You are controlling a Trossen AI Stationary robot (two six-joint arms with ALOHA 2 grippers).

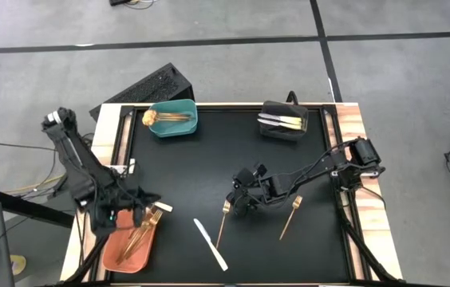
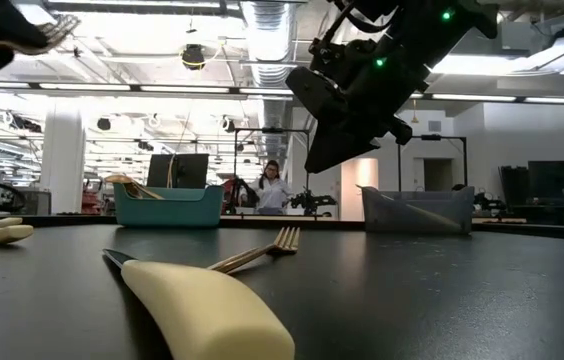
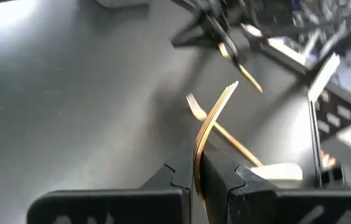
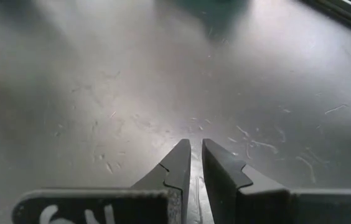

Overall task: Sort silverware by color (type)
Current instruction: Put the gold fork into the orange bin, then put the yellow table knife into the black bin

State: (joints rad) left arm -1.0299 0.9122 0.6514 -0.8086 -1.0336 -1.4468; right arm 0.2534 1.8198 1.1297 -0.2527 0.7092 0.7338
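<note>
A: Jaws first: what do the two arms have hold of?

B: Left jaws (image 3: 201,177) are clamped tight on a gold fork (image 3: 211,127), held edge-on between the fingers with its tines pointing away. From above, that left gripper (image 1: 133,209) hangs over the orange bin (image 1: 112,253) at the desk's near left corner. Right jaws (image 4: 195,163) stand only a sliver apart, with nothing between them, just bare black desk (image 1: 185,171) below.

A: And where is the right gripper?

B: Right gripper (image 1: 243,199) is over the middle of the desk, near the tines of a gold fork lying there (image 1: 222,223).

A: What lies nearest the front edge?

B: A white-handled knife (image 1: 211,244), at a slant, just beside that fork. In the level view its pale handle (image 2: 207,305) fills the foreground, and the fork (image 2: 257,252) lies behind it. A second gold fork (image 1: 290,217) lies to the right, apart from the first.

A: What's in the orange bin?

B: Several gold pieces (image 1: 136,239) are piled lengthwise in it.

A: Farther back?

B: A teal bin (image 1: 172,118) at the far left holds gold pieces (image 1: 179,118). A black bin (image 1: 284,120) at the far right holds pale silver-white pieces (image 1: 281,120). Beyond the desk, in the room, a person (image 2: 270,186) shows between the bins.
</note>
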